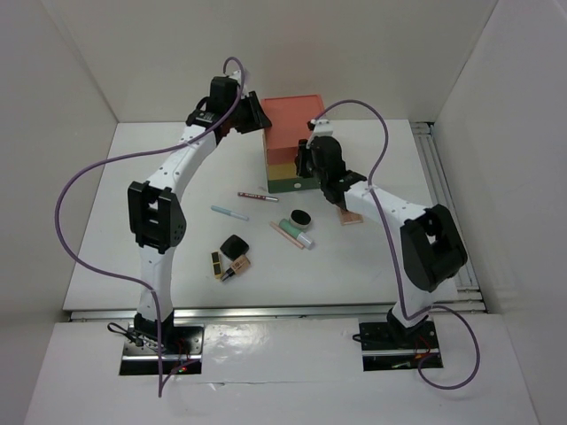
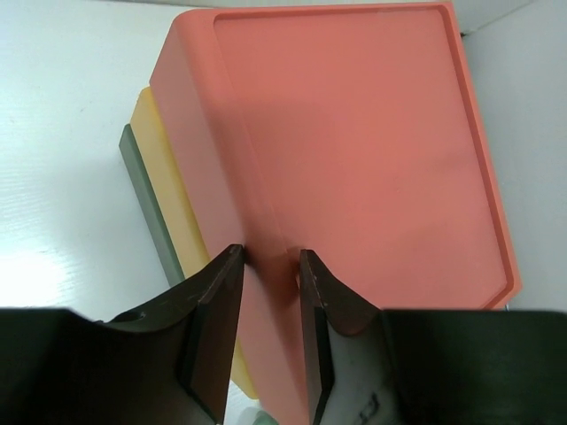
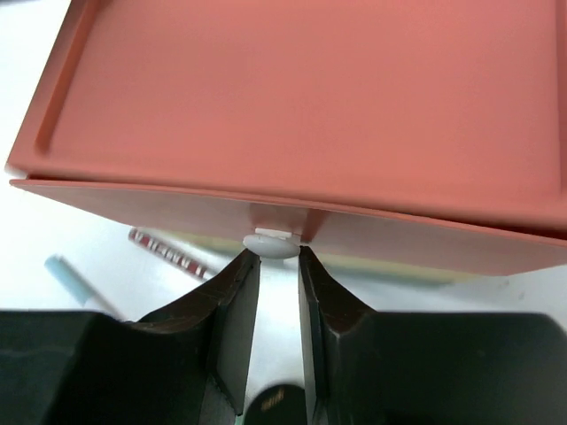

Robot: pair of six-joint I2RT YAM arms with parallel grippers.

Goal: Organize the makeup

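Note:
The makeup lies on the table in front of the drawer box (image 1: pixel 292 119): a dark red pencil (image 1: pixel 257 196), a light blue pencil (image 1: pixel 229 212), a round black pot (image 1: pixel 301 216), a mint tube (image 1: pixel 298 233), a black square compact (image 1: pixel 234 245), a gold-black lipstick (image 1: pixel 217 265) and a pink palette (image 1: pixel 352 218). My left gripper (image 2: pixel 270 255) is partly open across the box's upper left rim (image 2: pixel 257 212). My right gripper (image 3: pixel 275 257) is opening, with the white knob (image 3: pixel 272 242) of the coral top drawer at its fingertips.
White walls close in the table at the back and both sides. A metal rail (image 1: pixel 443 195) runs along the right edge. The yellow (image 2: pixel 164 177) and green (image 2: pixel 142 177) drawers sit under the coral one. Purple cables loop above both arms.

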